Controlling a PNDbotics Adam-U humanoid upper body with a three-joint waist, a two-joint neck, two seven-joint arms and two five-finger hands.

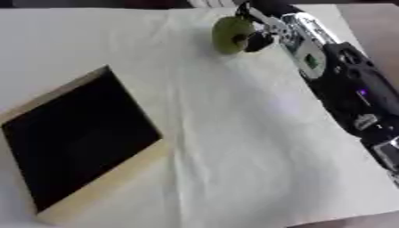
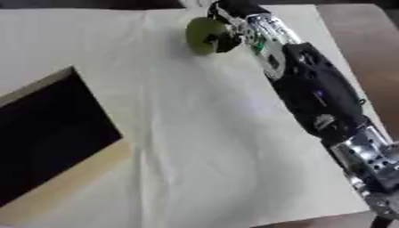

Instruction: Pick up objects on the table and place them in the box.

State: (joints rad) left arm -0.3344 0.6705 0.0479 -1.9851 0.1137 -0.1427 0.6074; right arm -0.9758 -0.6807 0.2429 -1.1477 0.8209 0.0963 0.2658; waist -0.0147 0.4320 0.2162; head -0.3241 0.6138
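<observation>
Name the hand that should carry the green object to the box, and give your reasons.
Right. The right hand is already at the green object at the table's far edge, fingers curled against it. No left hand shows in either view. The box lies open at near left.

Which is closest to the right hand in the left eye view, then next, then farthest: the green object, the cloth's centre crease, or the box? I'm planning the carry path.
From the right hand:
1. Green object, at its fingers, far side.
2. Cloth's centre crease, mid-table.
3. Box, near left.
</observation>
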